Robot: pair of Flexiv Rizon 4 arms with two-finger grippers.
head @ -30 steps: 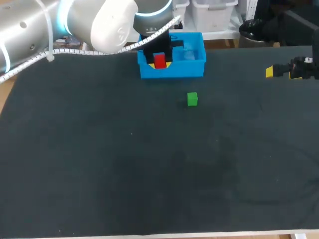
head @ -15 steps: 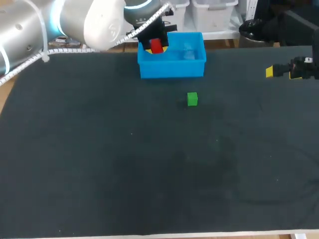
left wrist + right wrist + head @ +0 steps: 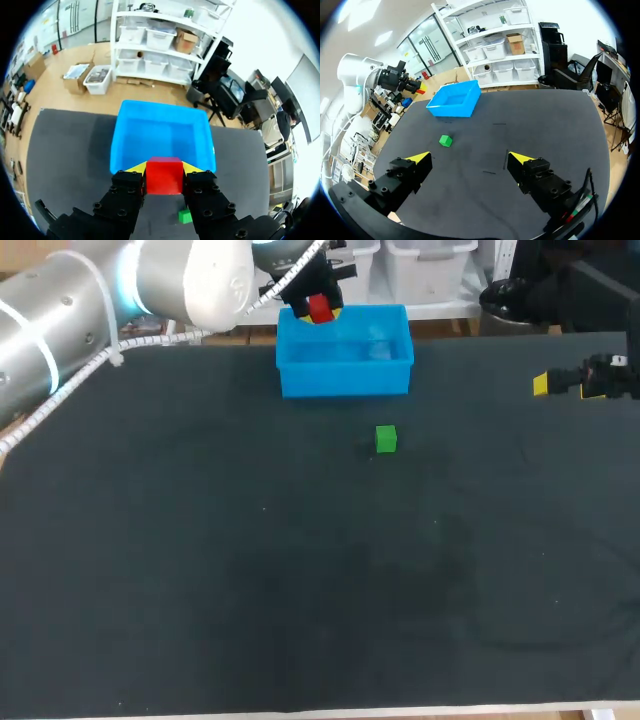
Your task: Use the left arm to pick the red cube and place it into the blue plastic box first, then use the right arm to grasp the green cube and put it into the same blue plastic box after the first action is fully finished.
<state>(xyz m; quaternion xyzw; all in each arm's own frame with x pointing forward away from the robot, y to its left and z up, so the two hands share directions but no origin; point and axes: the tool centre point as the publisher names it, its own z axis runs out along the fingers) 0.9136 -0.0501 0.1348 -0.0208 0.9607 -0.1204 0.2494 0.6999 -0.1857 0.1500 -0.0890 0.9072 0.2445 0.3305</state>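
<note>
My left gripper (image 3: 318,312) is shut on the red cube (image 3: 320,308), holding it in the air above the blue plastic box (image 3: 345,375) near its far left corner. In the left wrist view the red cube (image 3: 164,176) sits between the yellow tips, with the blue box (image 3: 114,150) below and ahead, nothing inside it. The green cube (image 3: 386,439) lies on the dark mat just in front of the box. My right gripper (image 3: 543,385) hangs open at the table's far right, away from the green cube (image 3: 445,141).
The dark mat (image 3: 300,570) covers the whole table, with wide bare room in front of the green cube. The left arm (image 3: 120,290) comes in over the table's far left corner. The table's pale front edge (image 3: 400,710) runs along the near side.
My left gripper has moved over the blue box toward its far left rim, the red cube still between its fingers. The right arm and the green cube have not moved.
</note>
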